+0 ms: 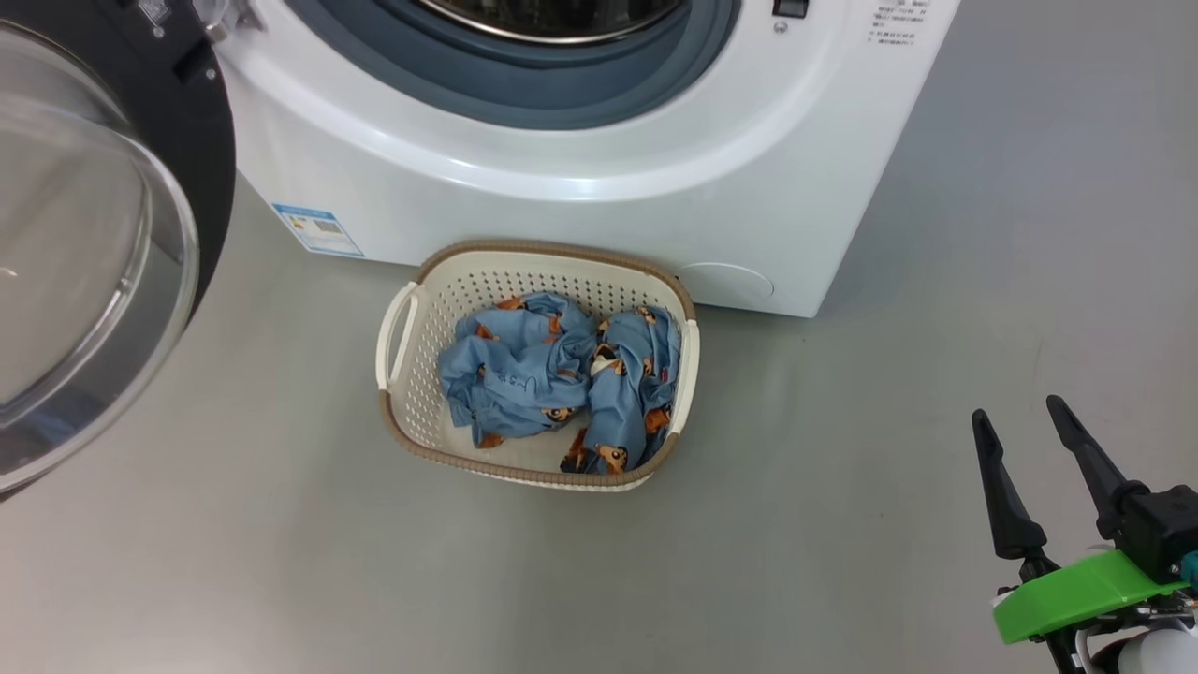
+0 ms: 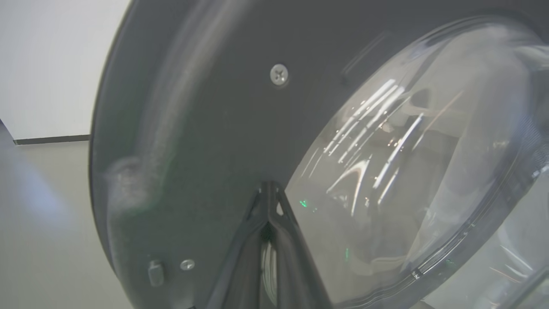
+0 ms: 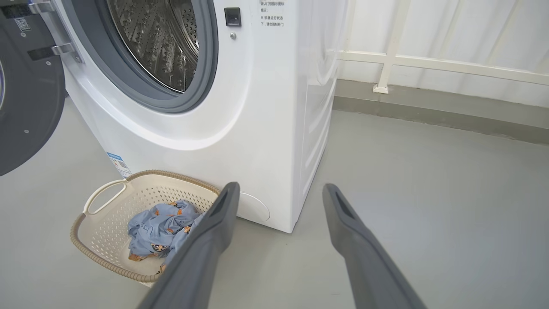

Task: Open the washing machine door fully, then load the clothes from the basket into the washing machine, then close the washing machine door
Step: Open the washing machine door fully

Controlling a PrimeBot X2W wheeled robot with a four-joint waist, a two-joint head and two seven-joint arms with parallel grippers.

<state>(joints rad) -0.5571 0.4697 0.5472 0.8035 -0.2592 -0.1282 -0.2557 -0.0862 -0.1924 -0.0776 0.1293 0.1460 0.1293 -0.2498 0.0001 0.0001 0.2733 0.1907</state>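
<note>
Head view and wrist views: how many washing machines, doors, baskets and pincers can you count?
washing machine: 1
washing machine door: 1
basket: 1
pincers: 2 (right pincer, left pincer)
Total: 5

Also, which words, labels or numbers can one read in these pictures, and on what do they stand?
"U.S.P" on the clothes, partly folded, uncertain.
Chinese print on the washing machine: too small.
Blue label: too small.
Code sticker on the washing machine door: blurred.
</note>
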